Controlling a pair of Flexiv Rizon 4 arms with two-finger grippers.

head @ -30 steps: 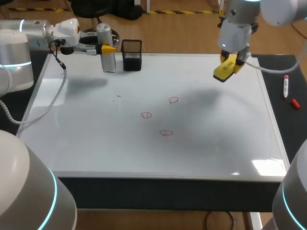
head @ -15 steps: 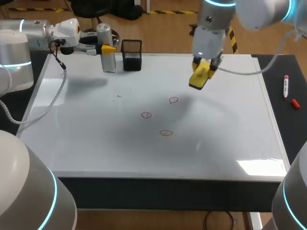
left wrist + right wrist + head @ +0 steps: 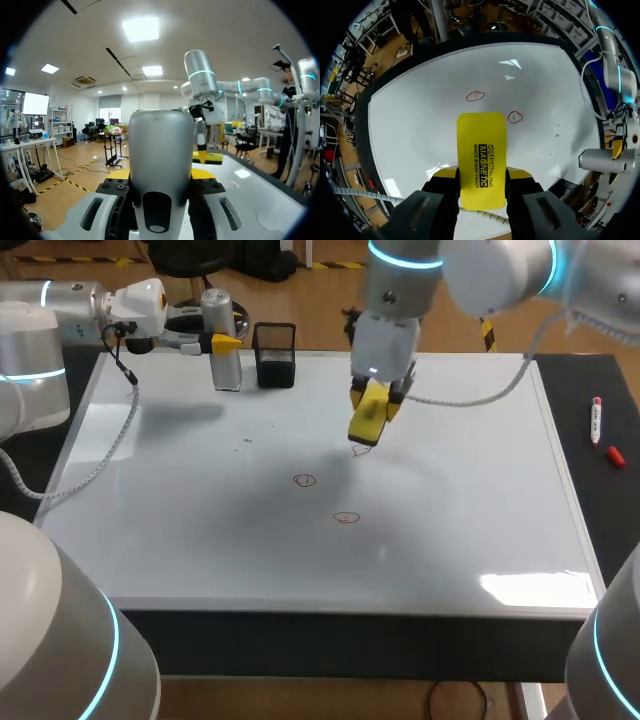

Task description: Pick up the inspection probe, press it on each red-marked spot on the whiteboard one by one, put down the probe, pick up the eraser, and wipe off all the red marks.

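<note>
The whiteboard [image 3: 180,530] carries three small red circles. Two show plainly [image 3: 305,480] [image 3: 346,517]. The third [image 3: 361,449] peeks out just under the yellow eraser [image 3: 367,416], on which my right gripper [image 3: 372,400] is shut, low over the board. In the right wrist view the eraser [image 3: 481,159] sits between the fingers, with two red marks [image 3: 475,96] [image 3: 515,117] ahead of it. My left gripper [image 3: 222,342] is shut on the grey probe [image 3: 226,365] at the board's far left corner. The probe [image 3: 161,160] fills the left wrist view between the yellow tips.
A black mesh pen cup [image 3: 275,355] stands right beside the probe. On the dark mat to the right of the board lie a red marker [image 3: 596,422] and its cap [image 3: 615,455]. The board's front edge is bare.
My right arm has carried the eraser leftwards, from the board's far right to just over the top red circle. The left arm and probe have not moved.
</note>
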